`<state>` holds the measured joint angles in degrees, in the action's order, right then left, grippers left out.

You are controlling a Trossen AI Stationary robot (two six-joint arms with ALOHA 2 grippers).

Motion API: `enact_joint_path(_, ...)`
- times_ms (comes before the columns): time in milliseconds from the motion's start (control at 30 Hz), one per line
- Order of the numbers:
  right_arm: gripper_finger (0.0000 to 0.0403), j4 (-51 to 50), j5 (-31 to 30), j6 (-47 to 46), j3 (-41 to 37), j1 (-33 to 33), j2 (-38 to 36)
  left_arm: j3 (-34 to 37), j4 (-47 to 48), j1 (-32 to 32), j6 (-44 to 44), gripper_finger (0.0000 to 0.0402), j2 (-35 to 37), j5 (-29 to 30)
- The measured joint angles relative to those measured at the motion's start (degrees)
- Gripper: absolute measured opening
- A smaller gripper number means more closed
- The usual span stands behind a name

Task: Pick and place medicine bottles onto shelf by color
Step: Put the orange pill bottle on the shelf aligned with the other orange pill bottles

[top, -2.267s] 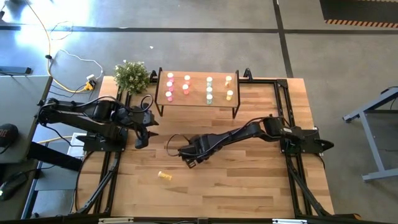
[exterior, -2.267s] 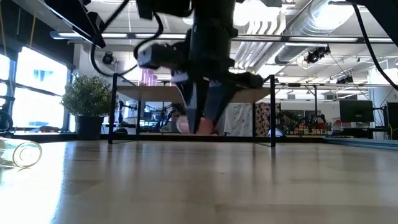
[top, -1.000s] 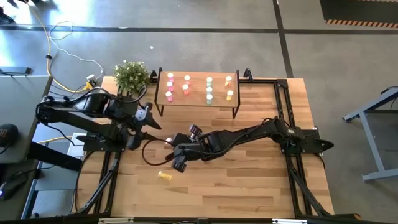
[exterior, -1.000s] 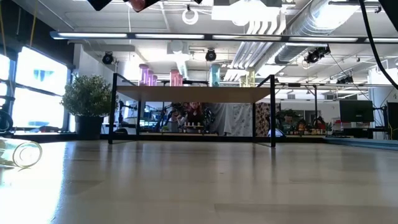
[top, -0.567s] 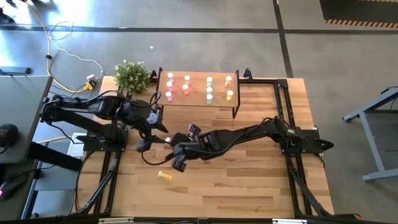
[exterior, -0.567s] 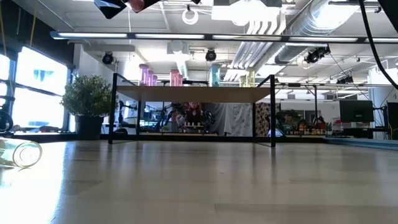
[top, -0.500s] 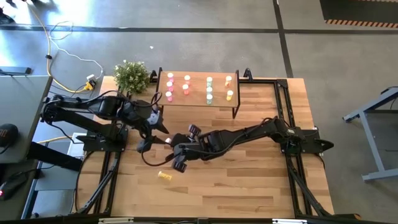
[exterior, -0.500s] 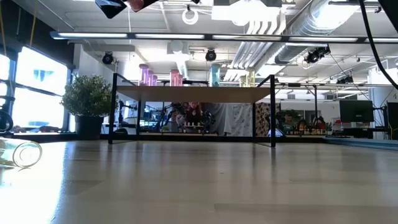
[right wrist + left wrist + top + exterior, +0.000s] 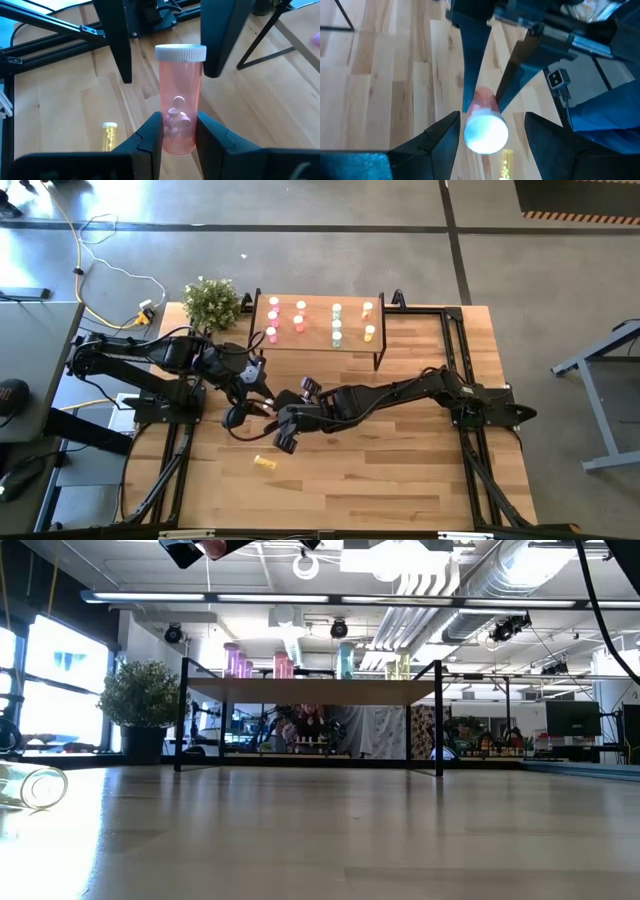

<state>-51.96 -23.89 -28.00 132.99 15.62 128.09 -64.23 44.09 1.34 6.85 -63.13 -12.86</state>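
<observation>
Gripping a pink bottle, right end effector, left end effector wide around its cap.

Bright, even light overall — strong glare on the floor at the high view's upper left. Low view: window blown out, ceiling lights flaring, near worktop soft. Left wrist view: bottle cap overexposed, blurred — soft shadows.
</observation>
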Motion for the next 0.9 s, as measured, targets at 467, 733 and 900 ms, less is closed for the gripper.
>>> enact_joint_path(467, 0.0078, 0.63, 1.56, -3.52, 0.00, -0.24, 0.00, 0.00, -0.56, 0.00, 0.02, 0.0151, -0.57, 0.46)
enact_joint_path(733, 0.0078, 1.03, 1.58, -3.48, 0.00, -0.26, 0.00, 0.00, -0.32, 0.02, -0.63, 0.0122, -0.61, 0.46)
enact_joint_path(900, 0.0078, 1.07, 1.60, -3.48, 0.00, -0.26, 0.00, 0.00, 0.03, 0.02, -1.07, 0.0112, -0.61, 0.46)
